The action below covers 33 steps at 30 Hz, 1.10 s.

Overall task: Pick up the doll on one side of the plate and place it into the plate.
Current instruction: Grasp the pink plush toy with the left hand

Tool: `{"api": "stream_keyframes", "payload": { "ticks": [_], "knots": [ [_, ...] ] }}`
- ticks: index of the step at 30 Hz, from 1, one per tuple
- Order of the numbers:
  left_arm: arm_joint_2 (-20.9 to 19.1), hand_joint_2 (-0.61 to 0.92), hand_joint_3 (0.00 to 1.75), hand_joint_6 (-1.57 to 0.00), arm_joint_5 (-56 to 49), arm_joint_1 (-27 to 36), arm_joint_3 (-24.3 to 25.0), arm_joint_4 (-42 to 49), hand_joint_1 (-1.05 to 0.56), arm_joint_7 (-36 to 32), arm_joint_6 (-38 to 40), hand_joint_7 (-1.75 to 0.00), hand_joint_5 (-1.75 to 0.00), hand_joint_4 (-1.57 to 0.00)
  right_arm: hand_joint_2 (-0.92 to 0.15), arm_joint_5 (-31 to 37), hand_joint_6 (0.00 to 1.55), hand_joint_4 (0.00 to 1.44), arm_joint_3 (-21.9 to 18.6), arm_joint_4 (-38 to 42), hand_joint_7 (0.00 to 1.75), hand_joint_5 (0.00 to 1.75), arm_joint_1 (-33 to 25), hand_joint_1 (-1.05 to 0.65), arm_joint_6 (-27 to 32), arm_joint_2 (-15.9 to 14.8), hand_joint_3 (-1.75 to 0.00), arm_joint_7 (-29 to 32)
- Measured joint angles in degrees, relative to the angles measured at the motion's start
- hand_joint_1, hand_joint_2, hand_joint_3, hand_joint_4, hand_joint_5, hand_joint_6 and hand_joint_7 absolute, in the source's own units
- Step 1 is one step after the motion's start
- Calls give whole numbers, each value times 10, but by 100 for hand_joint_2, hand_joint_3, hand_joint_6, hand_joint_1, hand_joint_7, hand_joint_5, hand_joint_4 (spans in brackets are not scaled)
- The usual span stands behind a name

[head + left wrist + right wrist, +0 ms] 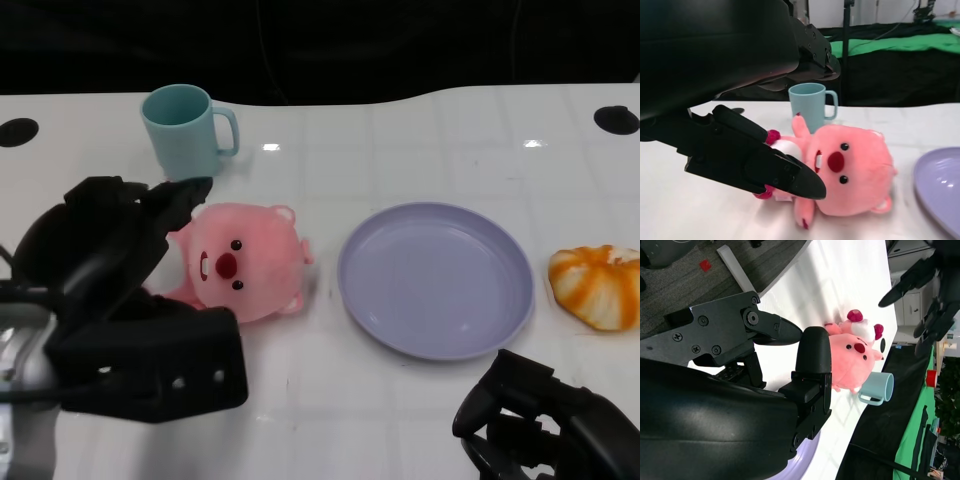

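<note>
Head view: pink doll lies at plate's 9 o'clock, just beside it | left hand fingers spread above doll, nothing gripped | right hand at 5 o'clock, holding nothing, fingers closed | teal cup at doll's 11 o'clock

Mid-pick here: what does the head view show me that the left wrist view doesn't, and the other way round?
Only the head view shows the whole purple plate, the orange-and-white striped item at the table's right edge, and the right hand low and away from the doll. Only the left wrist view shows the left hand's fingers up close: one passes in front of the doll's white belly, not gripping it. It also shows green cloth beyond the table. Both share the pink doll, the teal mug behind it, and the left hand.
</note>
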<state>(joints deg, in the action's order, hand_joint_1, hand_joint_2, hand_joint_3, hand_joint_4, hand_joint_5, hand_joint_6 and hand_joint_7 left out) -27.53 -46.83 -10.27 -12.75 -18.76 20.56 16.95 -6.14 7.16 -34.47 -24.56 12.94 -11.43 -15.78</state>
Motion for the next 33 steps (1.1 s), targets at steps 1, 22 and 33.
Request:
{"api": "stream_keyframes", "payload": {
  "ticks": [1,22,33],
  "knots": [
    [1,88,0,-19,-8,-8,-7,13,-67,0,2,-1,-33,-1,-84,0,45,66,0,0,165,175,-1,-20,0,0,-66,0],
    [56,88,0,-22,-64,-172,-96,349,-66,-48,-9,-1,-36,-1,-84,1,44,65,7,1,167,175,-11,-21,-10,2,-67,0],
    [89,86,0,-27,-31,-265,-136,579,-64,-123,-81,-2,-33,-5,-83,-3,43,66,11,-1,168,175,-14,-22,-9,2,-68,3]
  ]
}}
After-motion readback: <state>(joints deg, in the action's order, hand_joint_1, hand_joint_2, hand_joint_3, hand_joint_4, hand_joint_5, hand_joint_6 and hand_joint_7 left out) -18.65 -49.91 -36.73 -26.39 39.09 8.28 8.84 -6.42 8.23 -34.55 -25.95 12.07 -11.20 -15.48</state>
